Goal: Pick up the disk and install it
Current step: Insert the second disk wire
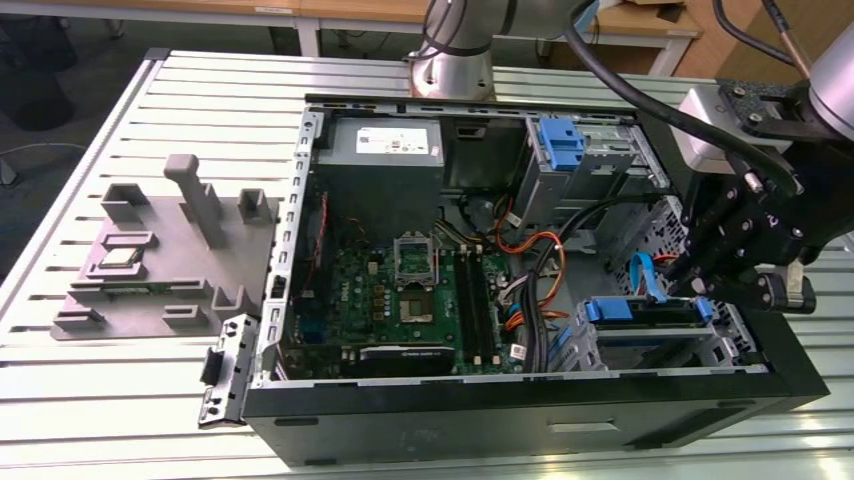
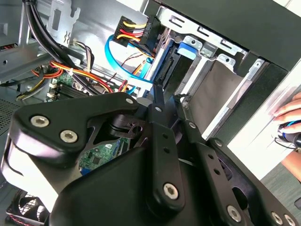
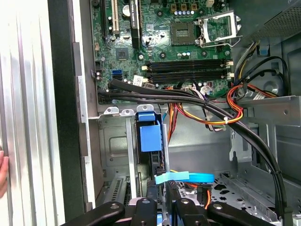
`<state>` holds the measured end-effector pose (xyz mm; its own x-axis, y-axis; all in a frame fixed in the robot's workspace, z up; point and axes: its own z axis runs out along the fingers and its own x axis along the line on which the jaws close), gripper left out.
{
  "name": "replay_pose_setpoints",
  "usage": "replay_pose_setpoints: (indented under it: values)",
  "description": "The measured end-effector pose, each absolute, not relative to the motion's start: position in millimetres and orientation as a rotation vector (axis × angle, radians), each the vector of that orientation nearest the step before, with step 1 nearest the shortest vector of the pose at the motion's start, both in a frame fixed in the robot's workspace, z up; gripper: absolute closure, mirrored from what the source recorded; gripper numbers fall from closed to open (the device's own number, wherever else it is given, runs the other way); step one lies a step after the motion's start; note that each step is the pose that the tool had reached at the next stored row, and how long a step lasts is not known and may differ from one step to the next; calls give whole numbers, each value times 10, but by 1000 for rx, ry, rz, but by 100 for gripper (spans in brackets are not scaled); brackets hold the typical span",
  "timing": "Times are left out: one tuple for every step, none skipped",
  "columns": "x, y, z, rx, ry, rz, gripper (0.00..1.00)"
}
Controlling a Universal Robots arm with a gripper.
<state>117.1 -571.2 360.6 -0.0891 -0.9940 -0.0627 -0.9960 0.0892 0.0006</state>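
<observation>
Gripper (image 1: 705,285) hangs over the case (image 1: 534,405) by its exterior-view right wall, can't tell if fingers are open or closed, with the disk (image 1: 645,312) just below, seated on edge in the drive cage (image 1: 727,340) near the front corner, motherboard (image 1: 407,295) beyond mid-case.

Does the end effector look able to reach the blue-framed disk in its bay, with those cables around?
Probably yes: the end effector hangs right beside the disk through the case's open side. A flat blue cable crosses close by, but seems not to cover it.
</observation>
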Motion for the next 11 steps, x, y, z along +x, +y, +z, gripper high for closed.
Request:
replay_pose_setpoints:
  values:
    - [1171,-5710,3606,-2089,2284,66,76]
    - [1171,-5705,3606,-2089,2284,66,76]
    - [1171,-5695,3606,-2089,2284,66,76]
    - [1171,-5681,3605,-2089,2284,66,76]
    - [1171,-5666,3605,-2089,2284,66,76]
    - [1171,-5647,3605,-2089,2284,66,76]
    - [1171,-5625,3606,-2089,2284,66,76]
    - [1171,-5602,3605,-2089,2284,66,76]
    - [1171,-5581,3605,-2089,2284,66,76]
    - [1172,-5563,3604,-2089,2284,66,76]
    - [1179,-5552,3603,-2089,2284,66,76]
